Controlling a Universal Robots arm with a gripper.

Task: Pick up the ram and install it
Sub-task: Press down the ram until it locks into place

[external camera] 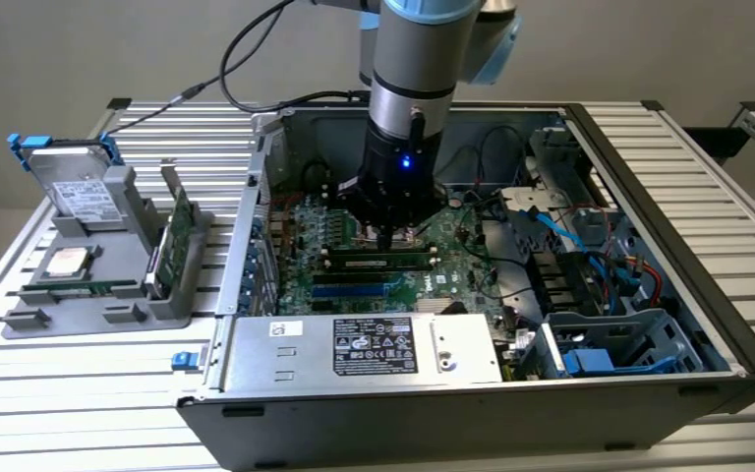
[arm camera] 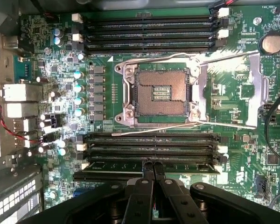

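Gripper [arm camera: 152, 173] fingers pressed together, tips down on the ram [arm camera: 149, 166], which lies in a slot just beside the open CPU socket [arm camera: 161, 93]. Risk as I judge it: uneven pressure leaves one end unlatched, or flexes the motherboard [arm camera: 242, 154].

the arm [external camera: 411, 59] hangs nearly vertical, wrist pointing straight down; the gripper [arm camera: 152, 169] has its two fingers pressed together (tips touching, no gap).
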